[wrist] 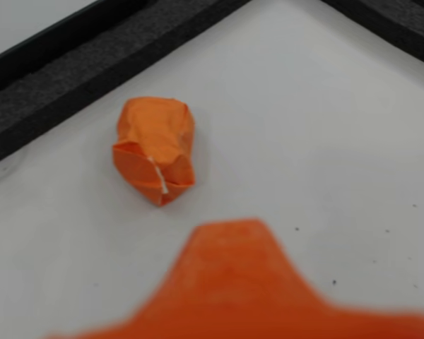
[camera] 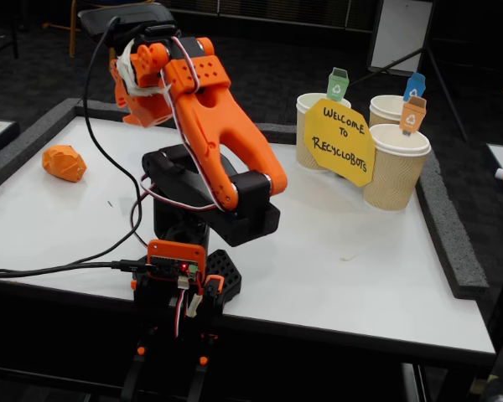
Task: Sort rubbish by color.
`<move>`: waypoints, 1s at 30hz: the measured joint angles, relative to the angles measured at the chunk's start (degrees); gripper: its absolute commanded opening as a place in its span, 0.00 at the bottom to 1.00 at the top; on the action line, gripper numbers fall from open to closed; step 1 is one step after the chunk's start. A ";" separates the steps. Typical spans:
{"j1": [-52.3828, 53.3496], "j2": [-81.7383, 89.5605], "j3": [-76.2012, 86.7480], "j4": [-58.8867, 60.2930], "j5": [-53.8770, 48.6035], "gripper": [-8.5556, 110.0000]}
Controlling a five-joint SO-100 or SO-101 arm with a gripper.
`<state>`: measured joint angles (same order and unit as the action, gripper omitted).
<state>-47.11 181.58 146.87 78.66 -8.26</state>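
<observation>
i see the orange paper lump (wrist: 155,148) loose on the white table (camera: 360,251), far left in the fixed view, cups (camera: 394,167) far right. gripper (wrist: 230,247) grip state unclear. nothing sorted yet.

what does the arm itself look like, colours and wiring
The arm has bright orange plastic links with black motor blocks at the joints and black cables looping off to the left. A black camera sits on top. The gripper shows only as a blurred orange finger.

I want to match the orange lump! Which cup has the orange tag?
The front cup, nearest the camera in the fixed view and rightmost. Its tag is orange; the others carry a green tag and a blue tag.
</observation>
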 measured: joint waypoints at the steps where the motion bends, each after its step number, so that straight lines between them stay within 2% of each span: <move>1: -0.35 -0.62 0.00 0.00 0.00 0.10; 7: -0.79 -10.28 0.00 -2.11 0.00 0.10; 17: -0.79 -32.17 -0.53 -12.13 0.00 0.10; 30: -1.32 -68.99 -19.07 -18.28 0.00 0.12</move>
<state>-48.43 112.59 127.79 60.38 -8.26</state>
